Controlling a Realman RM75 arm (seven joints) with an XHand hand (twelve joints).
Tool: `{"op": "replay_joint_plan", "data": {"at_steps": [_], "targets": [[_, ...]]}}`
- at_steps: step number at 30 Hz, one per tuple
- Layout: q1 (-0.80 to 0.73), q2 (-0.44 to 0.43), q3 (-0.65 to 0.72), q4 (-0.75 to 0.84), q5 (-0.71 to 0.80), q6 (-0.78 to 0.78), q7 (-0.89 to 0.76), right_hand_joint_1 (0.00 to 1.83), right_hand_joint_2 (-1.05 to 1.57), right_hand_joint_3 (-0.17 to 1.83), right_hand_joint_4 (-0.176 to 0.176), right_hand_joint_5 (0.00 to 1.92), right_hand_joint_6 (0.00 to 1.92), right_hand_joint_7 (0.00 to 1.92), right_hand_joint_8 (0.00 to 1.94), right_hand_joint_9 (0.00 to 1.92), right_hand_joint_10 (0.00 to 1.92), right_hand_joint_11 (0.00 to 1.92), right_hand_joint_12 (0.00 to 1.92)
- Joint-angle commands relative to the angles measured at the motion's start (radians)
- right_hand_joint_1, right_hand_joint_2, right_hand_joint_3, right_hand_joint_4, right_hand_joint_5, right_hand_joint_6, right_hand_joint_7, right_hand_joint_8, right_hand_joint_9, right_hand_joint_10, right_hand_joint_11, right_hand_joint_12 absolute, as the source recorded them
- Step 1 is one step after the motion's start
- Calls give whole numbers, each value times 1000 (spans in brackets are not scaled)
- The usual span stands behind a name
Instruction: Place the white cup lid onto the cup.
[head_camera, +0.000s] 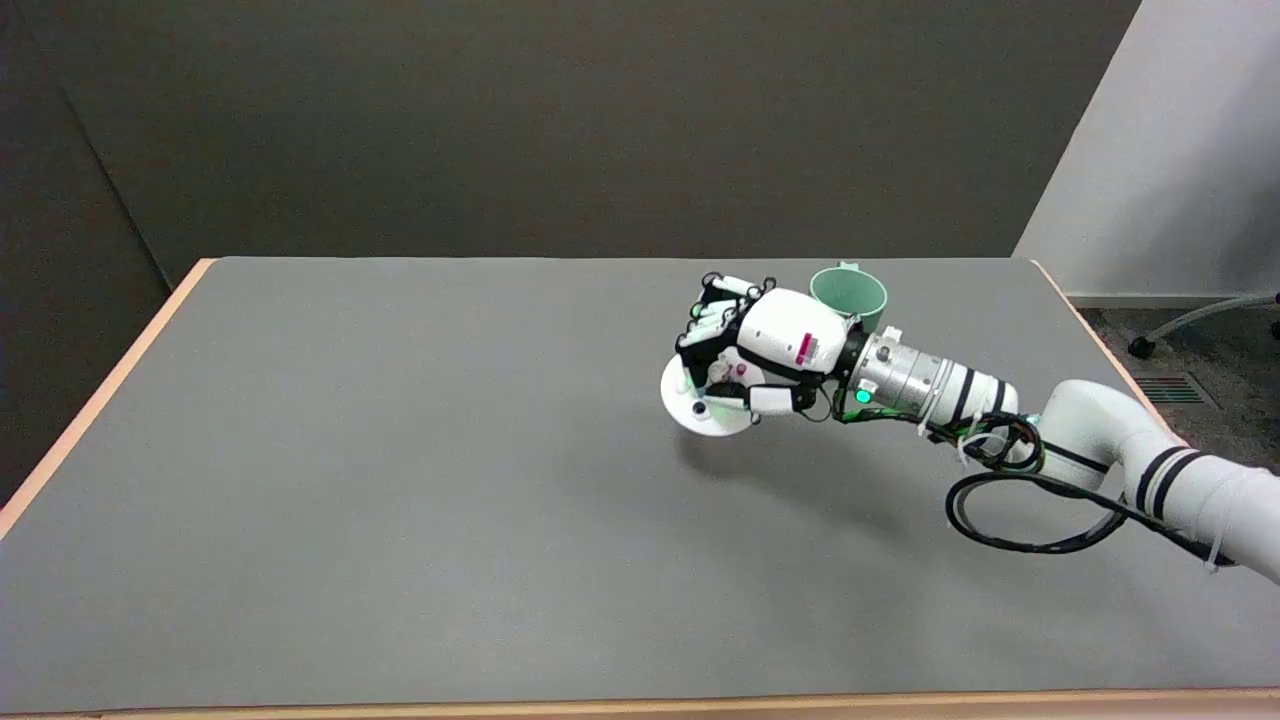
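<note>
The white cup lid (705, 408), a round disc with small raised decorations on top, is held near its middle by the right hand (757, 352), whose fingers curl around it above the grey matte table (400, 480). The cup (850, 297), mint green and open, stands just behind the hand's wrist.

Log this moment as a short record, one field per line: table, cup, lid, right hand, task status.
table: grey top with a light wooden edge
cup: green cup, upright, mouth open, no lid on it, near the far right of the table, just behind the wrist
lid: white lid, round, under the hand, in front and to the left of the cup
right hand: right hand over the lid, fingers curled around it; lifted off the table
task status: lid not yet on the cup
</note>
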Motion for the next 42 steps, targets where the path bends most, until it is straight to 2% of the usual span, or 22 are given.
{"op": "replay_joint_plan", "data": {"at_steps": [1,42], "targets": [[40,51,44,-1,-17,24,7,1145,1193,105,22,725,1307,766,1401,528,871,62,1270],[115,94,119,-15,-9,232,75,1158,1164,125,18,744,1270,816,1328,635,814,226,1302]]}}
